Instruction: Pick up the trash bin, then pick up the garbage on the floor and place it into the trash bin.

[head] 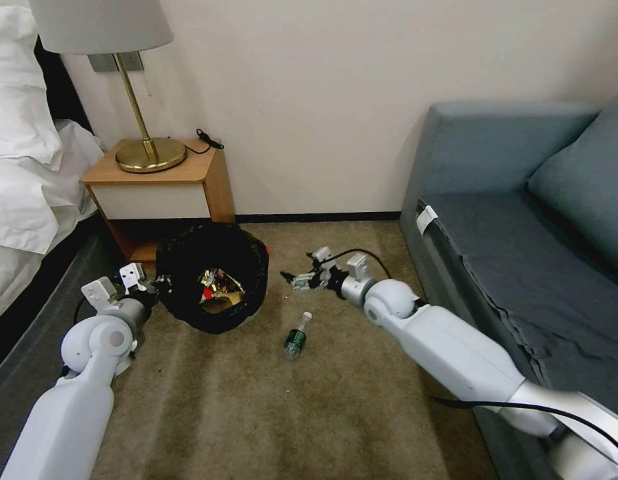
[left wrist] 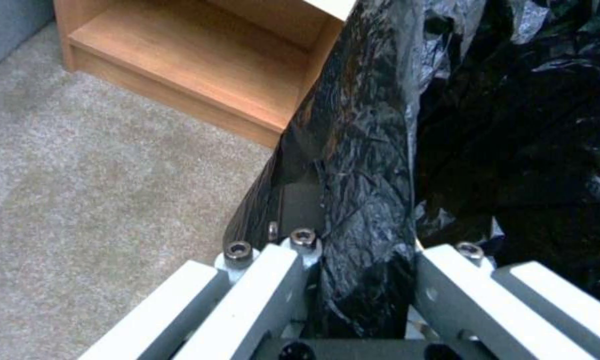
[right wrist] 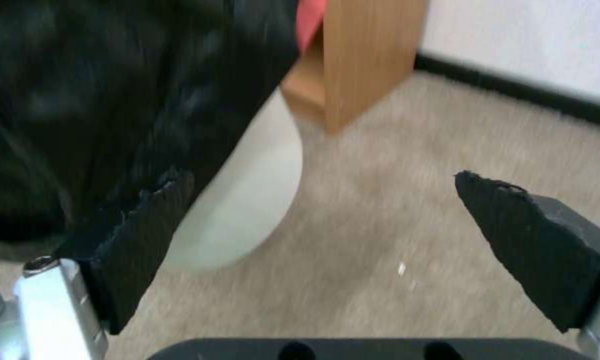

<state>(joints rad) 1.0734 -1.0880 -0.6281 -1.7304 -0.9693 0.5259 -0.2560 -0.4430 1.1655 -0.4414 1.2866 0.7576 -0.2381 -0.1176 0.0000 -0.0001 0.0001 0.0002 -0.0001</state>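
Bin: the trash bin [head: 212, 277] is held tilted toward the camera above the carpet [head: 269, 413], just in front of the nightstand [head: 159, 193]; its black bag lining is crinkled over the rim.
Inside the bin: the head view shows wrappers [head: 219, 290] lying in it, yellow-brown and red-white ones among them.
Left gripper: the left gripper [head: 155, 285] is at the bin's left rim. The left wrist view gives what the head view cannot: the fingers [left wrist: 267, 280] are closed narrowly onto a fold of the black bag and the rim [left wrist: 363, 210] between them.
Right gripper: the right gripper [head: 290, 279] hangs low over the carpet just right of the bin, holding nothing. In the right wrist view its black pads [right wrist: 533, 245] stand wide apart, with bare carpet between them.
Bin base: the right wrist view shows the bin's white lower wall [right wrist: 247, 195] below the black bag, with one pad close beside it; whether they touch cannot be told. The base is hidden in the head view.
Bottle: a small green bottle [head: 296, 336] lies on its side on the carpet, near the bin's right side and in front of the right gripper, apart from both.
Surroundings: a brass lamp [head: 145, 133] stands on the nightstand; a blue-grey sofa [head: 522, 227] is to the right, white bedding [head: 29, 167] to the left.
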